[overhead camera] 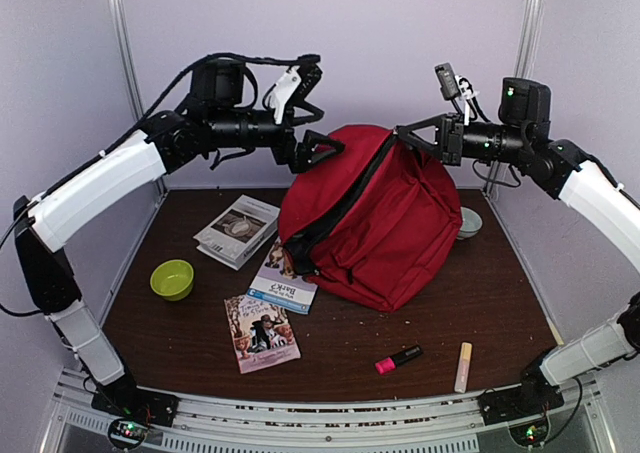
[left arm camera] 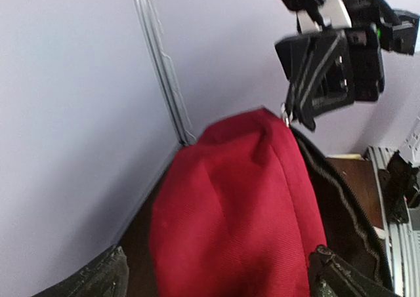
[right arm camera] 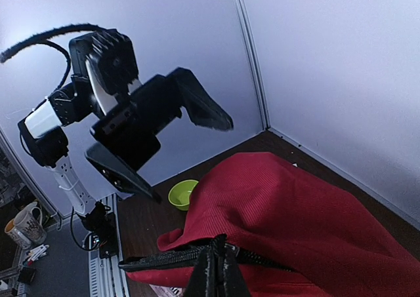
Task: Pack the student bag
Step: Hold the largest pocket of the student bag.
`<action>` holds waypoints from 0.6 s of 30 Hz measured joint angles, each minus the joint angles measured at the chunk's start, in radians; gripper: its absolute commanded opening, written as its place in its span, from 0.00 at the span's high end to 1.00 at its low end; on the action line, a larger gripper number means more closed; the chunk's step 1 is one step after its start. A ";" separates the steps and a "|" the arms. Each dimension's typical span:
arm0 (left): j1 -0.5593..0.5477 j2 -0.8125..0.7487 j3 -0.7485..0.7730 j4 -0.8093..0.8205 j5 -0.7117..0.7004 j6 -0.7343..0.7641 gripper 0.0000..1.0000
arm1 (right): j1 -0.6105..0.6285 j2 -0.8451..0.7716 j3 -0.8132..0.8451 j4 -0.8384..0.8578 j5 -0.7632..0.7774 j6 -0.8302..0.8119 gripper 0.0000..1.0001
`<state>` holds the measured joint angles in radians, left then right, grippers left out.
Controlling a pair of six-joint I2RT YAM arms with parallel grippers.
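Starting w/ the hard-to-read bits: in the top view the right gripper point(overhead camera: 408, 133) ends right at the peak of the student bag point(overhead camera: 395, 228), so its grip can't be read there. The right wrist cam shows its fingers point(right arm camera: 210, 277) pressed together w/ the black zip edge point(right arm camera: 164, 261) pinched between them, i.e. clamped on the bag's top. The left gripper point(overhead camera: 320, 155) hangs just left of that peak, jaws spread wide, nothing in them; can't tell if a tip touches the fabric. The left wrist view is blurred, its own fingers point(left arm camera: 98, 277) cut off at the bottom corners. The bag's inside is too dark to make out. A blue-white book point(overhead camera: 283, 285) has one corner tucked under the bag's near-left side, and a small grey bowl point(overhead camera: 468, 221) towards the right edge is half hidden behind it. The bag sits right of table centre, closer to the far edge, base on the wood and peak raised at the far side. Its long axis runs up from base to peak, leaning back. The zip band runs diagonally from the peak down toward the near-left corner, w/ the opening facing the left edge. A green bowl point(overhead camera: 172, 279) sits near the left edge, well apart.
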<state>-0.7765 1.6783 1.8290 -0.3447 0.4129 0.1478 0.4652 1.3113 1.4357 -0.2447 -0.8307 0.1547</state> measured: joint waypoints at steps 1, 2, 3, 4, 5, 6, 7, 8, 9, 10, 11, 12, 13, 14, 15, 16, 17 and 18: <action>0.000 0.032 0.011 -0.031 0.031 0.001 0.02 | 0.000 0.000 0.000 -0.001 0.000 -0.001 1.00; 0.000 0.052 0.015 -0.047 0.049 0.002 0.02 | 0.000 0.000 0.000 -0.003 0.000 -0.002 1.00; 0.000 0.078 0.016 -0.068 0.072 0.004 0.02 | 0.000 0.000 0.000 -0.005 0.000 -0.003 1.00; -0.001 0.098 0.016 -0.086 0.088 0.009 0.02 | 0.000 0.000 0.000 -0.007 0.001 -0.003 1.00; -0.002 0.112 0.016 -0.095 0.098 0.012 0.02 | 0.000 0.000 0.000 -0.008 0.001 -0.003 1.00; -0.003 0.124 0.016 -0.101 0.103 0.016 0.03 | 0.000 0.000 0.000 -0.010 0.001 -0.003 1.00; -0.004 0.131 0.016 -0.106 0.103 0.018 0.09 | 0.000 0.000 0.000 -0.012 0.001 -0.002 1.00; -0.004 0.134 0.016 -0.108 0.100 0.019 0.25 | 0.001 0.000 0.000 -0.015 0.001 -0.002 1.00; -0.004 0.134 0.016 -0.109 0.097 0.019 0.49 | 0.001 0.000 0.000 -0.016 0.001 -0.002 1.00; -0.004 0.134 0.016 -0.109 0.090 0.018 0.83 | 0.001 0.000 0.000 -0.016 0.002 -0.002 1.00; -0.004 0.134 0.019 -0.109 0.082 0.020 1.00 | 0.001 0.000 0.000 -0.018 0.004 -0.003 1.00; -0.004 0.134 0.021 -0.109 0.074 0.019 1.00 | 0.001 -0.002 0.000 -0.020 0.010 -0.006 1.00; -0.004 0.134 0.021 -0.108 0.064 0.019 1.00 | 0.000 -0.006 -0.003 -0.023 0.022 -0.009 1.00; -0.004 0.132 0.020 -0.104 0.053 0.019 1.00 | -0.003 -0.012 -0.008 -0.026 0.031 -0.010 1.00; -0.004 0.125 0.011 -0.088 0.039 0.018 1.00 | -0.009 -0.021 -0.021 -0.027 0.043 -0.010 1.00; -0.004 0.114 -0.001 -0.074 0.027 0.018 1.00 | -0.017 -0.032 -0.036 -0.027 0.051 -0.006 1.00; -0.007 0.093 -0.027 -0.053 0.006 0.016 1.00 | -0.032 -0.042 -0.055 -0.024 0.058 0.002 1.00; -0.010 0.074 -0.047 -0.043 -0.012 0.014 1.00 | -0.048 -0.052 -0.074 -0.023 0.067 0.009 1.00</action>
<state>-0.7868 1.7527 1.7824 -0.3874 0.4007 0.1623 0.4168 1.2591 1.3613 -0.2680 -0.7635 0.1635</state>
